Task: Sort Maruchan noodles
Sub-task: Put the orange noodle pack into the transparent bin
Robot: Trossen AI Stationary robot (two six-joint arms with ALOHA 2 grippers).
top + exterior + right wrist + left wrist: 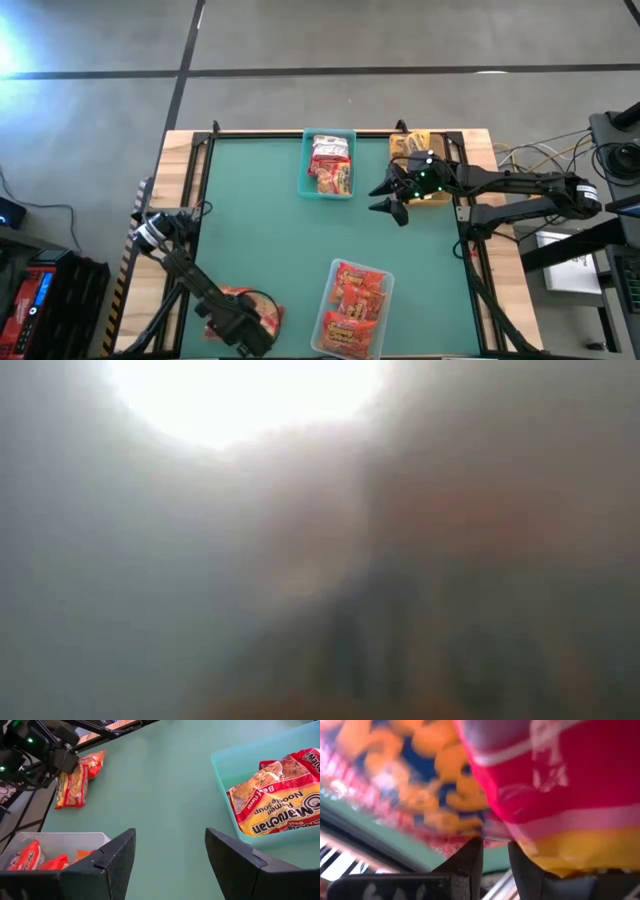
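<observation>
Two loose Maruchan noodle packets lie flat on the green mat at the near left corner: a yellow one and an orange one. My left gripper hangs right over them, pointing steeply down. Its fingers are a narrow gap apart, with the packets' printed faces close in front. My right gripper hovers open at the far right, between the teal bin and the tan bin, with nothing between its fingers. My left gripper's fingertips stand at the edge of the red-and-yellow packet, coming from above at a slant. Green mat shows in the gap between them. I cannot tell whether they touch the packet.
The teal bin at the far middle holds red-and-white packets. The tan bin at the far right holds yellow ones. A clear bin at the near middle holds several red-orange packets. Open mat lies in the middle.
</observation>
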